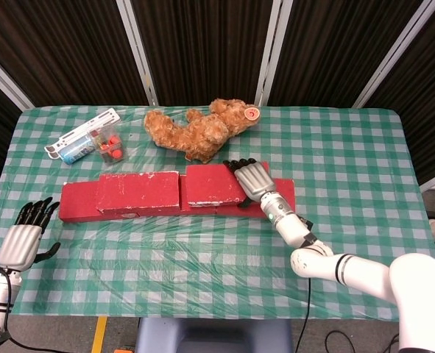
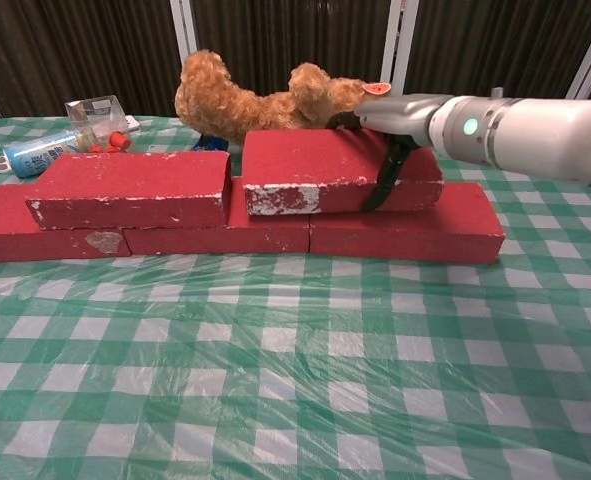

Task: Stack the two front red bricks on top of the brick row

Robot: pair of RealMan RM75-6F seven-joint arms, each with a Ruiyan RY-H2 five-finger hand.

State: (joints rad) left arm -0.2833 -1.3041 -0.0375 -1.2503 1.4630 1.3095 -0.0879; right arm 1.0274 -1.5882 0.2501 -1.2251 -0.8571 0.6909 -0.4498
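A row of red bricks (image 1: 77,202) (image 2: 405,222) lies across the table. One red brick (image 1: 140,191) (image 2: 130,188) lies on top of the row at the left. My right hand (image 1: 250,180) (image 2: 395,118) grips a second red brick (image 1: 213,185) (image 2: 310,170) at its right end, fingers over the top and thumb down the front face. This brick rests on the row, close beside the first with a small gap. My left hand (image 1: 26,237) hovers open at the front left table edge, holding nothing; it shows only in the head view.
A brown teddy bear (image 1: 199,131) (image 2: 245,95) lies just behind the bricks. A clear plastic box and a bottle (image 1: 85,141) (image 2: 75,125) sit at the back left. The table has a green checked cloth (image 1: 202,250) under plastic film.
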